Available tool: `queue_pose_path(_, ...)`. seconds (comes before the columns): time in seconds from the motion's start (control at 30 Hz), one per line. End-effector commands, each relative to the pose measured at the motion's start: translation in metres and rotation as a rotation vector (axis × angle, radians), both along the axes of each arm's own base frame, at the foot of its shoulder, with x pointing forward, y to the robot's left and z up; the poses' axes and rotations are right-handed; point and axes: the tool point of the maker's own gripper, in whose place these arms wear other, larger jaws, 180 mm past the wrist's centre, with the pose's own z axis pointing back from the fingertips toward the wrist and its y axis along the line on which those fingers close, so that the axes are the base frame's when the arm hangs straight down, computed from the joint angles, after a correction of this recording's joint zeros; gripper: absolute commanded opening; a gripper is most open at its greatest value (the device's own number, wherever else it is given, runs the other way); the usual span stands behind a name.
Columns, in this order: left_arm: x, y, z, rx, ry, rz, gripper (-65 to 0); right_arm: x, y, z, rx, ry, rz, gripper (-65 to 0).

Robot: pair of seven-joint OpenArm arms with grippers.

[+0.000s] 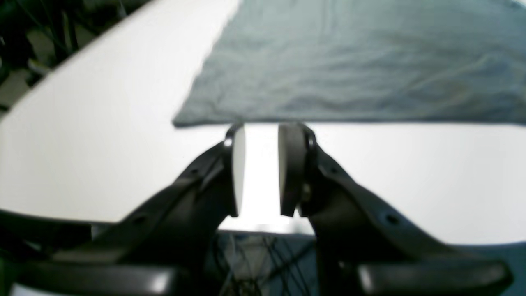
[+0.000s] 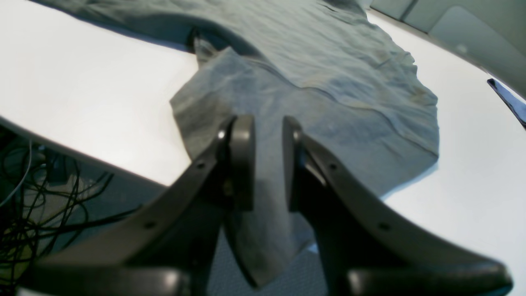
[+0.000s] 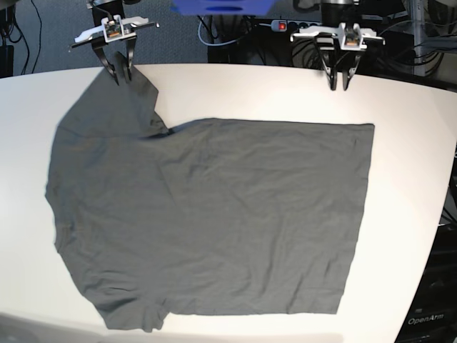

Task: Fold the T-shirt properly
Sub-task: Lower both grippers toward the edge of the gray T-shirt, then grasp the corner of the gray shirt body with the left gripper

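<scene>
The dark grey T-shirt [image 3: 214, 214] lies spread flat on the white table [image 3: 250, 89], hem to the right and sleeves to the left. My right gripper [image 3: 121, 77] hovers at the far left edge over the tip of the upper sleeve [image 3: 121, 107]. In the right wrist view its jaws [image 2: 266, 123] stand a little apart, with the sleeve cloth [image 2: 230, 94] lying in and under the gap. My left gripper [image 3: 339, 84] hangs at the far edge, just short of the shirt's hem corner [image 1: 197, 119]. Its jaws [image 1: 263, 131] are slightly open with only bare table between them.
Tangled cables [image 2: 37, 205] hang below the table's far edge. A power strip [image 3: 285, 26] and a blue object [image 3: 221, 7] sit behind the table. A dark flat object [image 2: 509, 100] pokes in at the right wrist view's right edge.
</scene>
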Motion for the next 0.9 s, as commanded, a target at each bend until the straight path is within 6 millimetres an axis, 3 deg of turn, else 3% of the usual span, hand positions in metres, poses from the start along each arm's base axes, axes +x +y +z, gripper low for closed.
queue_pose_path(0.0, 0.007, 0.001, 0.014, 0.006, -0.049, 0.001, -50.7, -0.001, -0.002, 0.007, 0.001, -0.029, 0.005, -52.1)
queue_pose_path(0.27, 0.022, 0.005, 0.036, -0.062, -0.103, 0.052, -50.7, -0.001, -0.002, 0.007, 0.001, -0.029, 0.005, -52.1)
queue_pose_path(0.5, 0.034, 0.027, 0.015, -0.227, 0.058, 0.128, -50.7, -0.002, -0.002, 0.007, 0.000, -0.027, 0.006, -52.1)
queue_pose_path(0.67, 0.045, 0.039, 0.022, -0.309, 0.079, 0.135, -50.7, -0.002, -0.002, 0.007, 0.000, -0.027, 0.006, -52.1)
queue_pose_path(0.87, 0.057, 0.044, 0.016, -0.434, 0.149, 0.141, -50.7, -0.002, -0.002, 0.007, 0.000, -0.027, 0.006, -52.1)
